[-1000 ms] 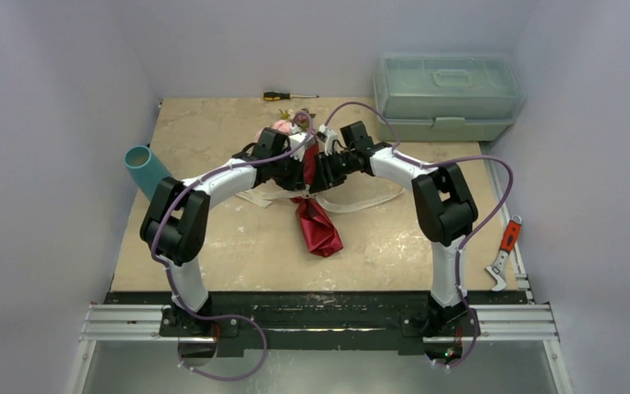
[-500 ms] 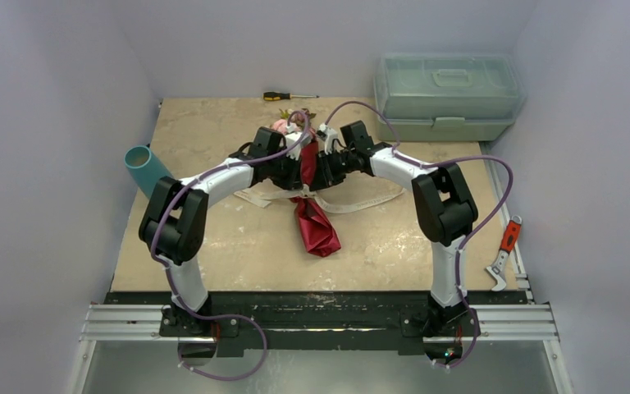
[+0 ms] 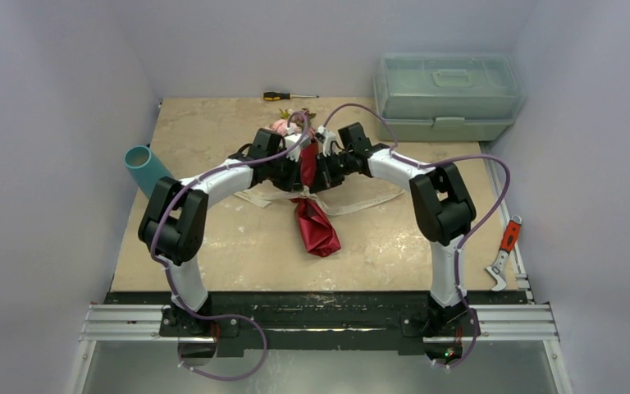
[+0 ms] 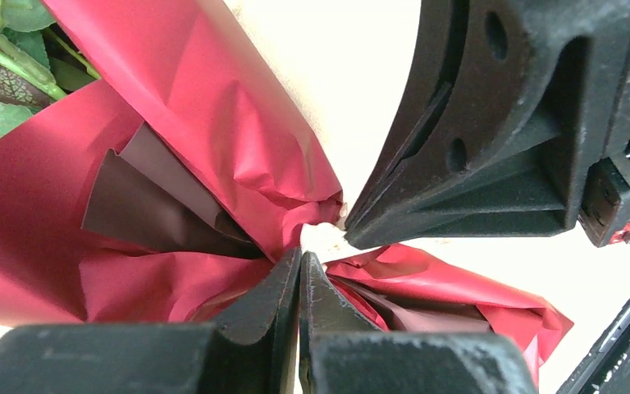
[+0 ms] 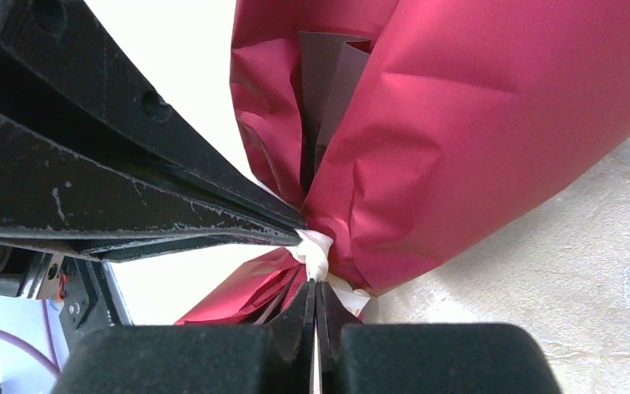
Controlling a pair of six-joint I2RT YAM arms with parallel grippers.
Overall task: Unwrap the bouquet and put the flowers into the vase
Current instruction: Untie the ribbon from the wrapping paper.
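The bouquet (image 3: 312,215) lies mid-table, its maroon paper (image 4: 213,123) tapering toward the arm bases and the flowers (image 3: 284,125) at the far end, wrap on. The 2 grippers meet at its tied waist. The right gripper (image 5: 316,291) has its jaws together, pinching a strand of the cream ribbon (image 5: 313,250) at the knot. The left gripper (image 4: 299,267) has its jaws together with the tips at the same knot; whether any ribbon is caught cannot be told. Ribbon tails trail over the table (image 3: 213,238). The vase (image 3: 143,167) stands upright at the left table edge, well apart from the bouquet. 1 toolbox (image 3: 447,94) stands at the far right.
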